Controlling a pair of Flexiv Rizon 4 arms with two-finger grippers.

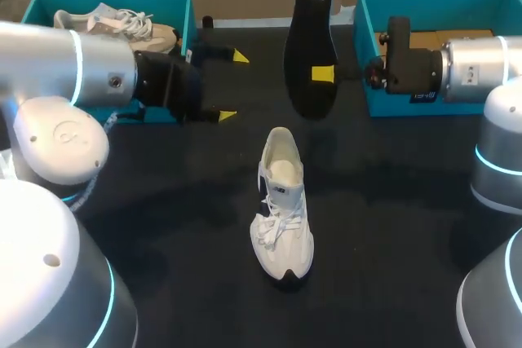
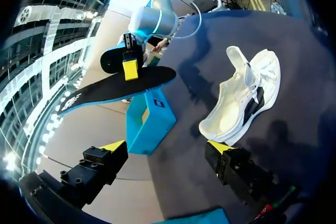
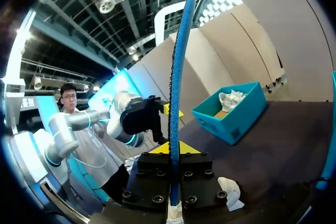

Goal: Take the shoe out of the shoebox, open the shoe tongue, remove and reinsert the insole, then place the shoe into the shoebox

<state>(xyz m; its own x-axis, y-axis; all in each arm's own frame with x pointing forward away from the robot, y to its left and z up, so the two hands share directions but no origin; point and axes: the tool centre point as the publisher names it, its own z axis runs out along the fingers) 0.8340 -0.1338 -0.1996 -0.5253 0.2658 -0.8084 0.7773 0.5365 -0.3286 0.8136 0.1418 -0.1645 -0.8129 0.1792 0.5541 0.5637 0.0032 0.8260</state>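
A white shoe stands upright in the middle of the black table, toe towards me, tongue pulled up and its inside showing. My right gripper is shut on the black insole, holding it on edge above the table behind the shoe. In the right wrist view the insole rises edge-on from between that gripper's fingers, with part of the shoe under it. My left gripper hangs open and empty left of the insole. In its own view it faces the insole and the shoe.
A teal shoebox at the back left holds a second white shoe. Another teal shoebox stands at the back right behind my right wrist, brown card inside. The left box also shows in the right wrist view.
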